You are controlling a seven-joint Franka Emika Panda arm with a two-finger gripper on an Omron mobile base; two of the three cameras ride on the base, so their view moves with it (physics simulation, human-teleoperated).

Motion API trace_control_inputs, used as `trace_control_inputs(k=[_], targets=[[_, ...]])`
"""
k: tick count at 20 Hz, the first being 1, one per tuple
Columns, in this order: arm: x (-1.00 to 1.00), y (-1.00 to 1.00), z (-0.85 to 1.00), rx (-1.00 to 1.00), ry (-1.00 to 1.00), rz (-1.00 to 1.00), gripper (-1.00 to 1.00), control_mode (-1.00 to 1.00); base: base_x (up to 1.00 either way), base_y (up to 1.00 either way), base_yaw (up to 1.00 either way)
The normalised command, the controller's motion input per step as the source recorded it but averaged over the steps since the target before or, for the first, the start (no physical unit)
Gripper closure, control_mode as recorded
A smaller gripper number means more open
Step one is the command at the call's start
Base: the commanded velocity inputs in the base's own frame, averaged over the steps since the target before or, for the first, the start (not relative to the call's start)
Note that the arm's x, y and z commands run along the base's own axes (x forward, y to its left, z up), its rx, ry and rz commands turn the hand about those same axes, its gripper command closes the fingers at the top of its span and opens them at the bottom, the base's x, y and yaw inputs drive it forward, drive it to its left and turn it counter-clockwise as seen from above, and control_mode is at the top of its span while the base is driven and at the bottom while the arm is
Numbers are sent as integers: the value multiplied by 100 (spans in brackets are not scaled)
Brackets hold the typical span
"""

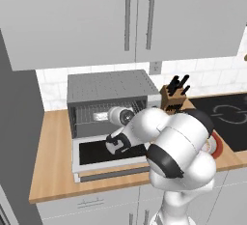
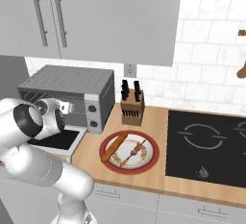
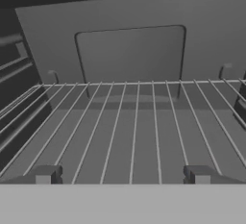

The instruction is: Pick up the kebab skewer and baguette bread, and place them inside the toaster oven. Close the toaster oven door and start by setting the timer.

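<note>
Wooden counter under grey cabinets. Two-finger gripper, jaws spread wide and empty, is aimed into the boxy silver-grey toaster oven over its lowered door. Slim golden baguette and dark meat skewer lie on the red-rimmed plate, to the oven's right, well apart from the gripper, long axes slanted.
</note>
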Motion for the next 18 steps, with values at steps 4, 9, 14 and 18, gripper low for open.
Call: trace_control_inputs(k=[4,9,14,18], targets=[[12,0,-11,0,0,0,-100,-100,0,0,0],[9,0,-8,0,1,0,-100,-100,0,0,0],[0,0,-10,0,4,0,-100,-100,0,0,0],[0,0,-14,0,3,0,-100,-100,0,0,0]])
